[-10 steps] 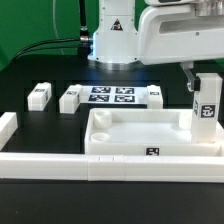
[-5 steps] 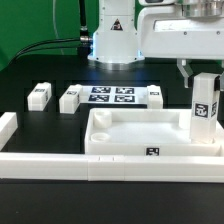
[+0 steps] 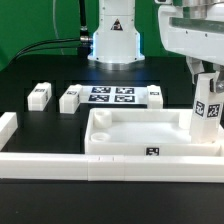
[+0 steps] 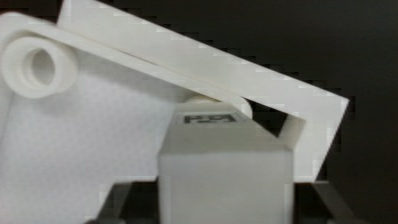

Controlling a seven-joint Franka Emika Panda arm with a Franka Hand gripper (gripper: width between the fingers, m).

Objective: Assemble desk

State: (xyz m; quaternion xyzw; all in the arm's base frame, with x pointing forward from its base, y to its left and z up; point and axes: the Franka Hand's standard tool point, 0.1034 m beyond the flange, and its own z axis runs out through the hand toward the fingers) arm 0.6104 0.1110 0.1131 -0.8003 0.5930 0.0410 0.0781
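The desk's white tray-like tabletop [image 3: 130, 138] lies by the front rail, with a small tag on its near edge. At its corner on the exterior view's right, a white square leg [image 3: 207, 108] bearing a tag stands slightly tilted, with my gripper [image 3: 203, 76] shut on its upper part. In the wrist view the leg [image 4: 222, 165] fills the space between my dark fingers [image 4: 128, 205], its tip over the tabletop's rim [image 4: 267, 85]. A round boss [image 4: 39, 68] shows inside the tabletop. Two more legs [image 3: 39, 95] [image 3: 69, 99] lie at the exterior view's left, and a third [image 3: 155, 96] behind the tabletop.
The marker board [image 3: 110, 96] lies flat behind the tabletop. A long white border rail [image 3: 100, 166] runs along the front and a short one [image 3: 8, 125] stands at the exterior view's left. The arm's base [image 3: 115, 40] stands at the back.
My wrist has turned nearly in place and the held leg has gone from upright to slightly tilted, its foot staying at the tabletop's corner.
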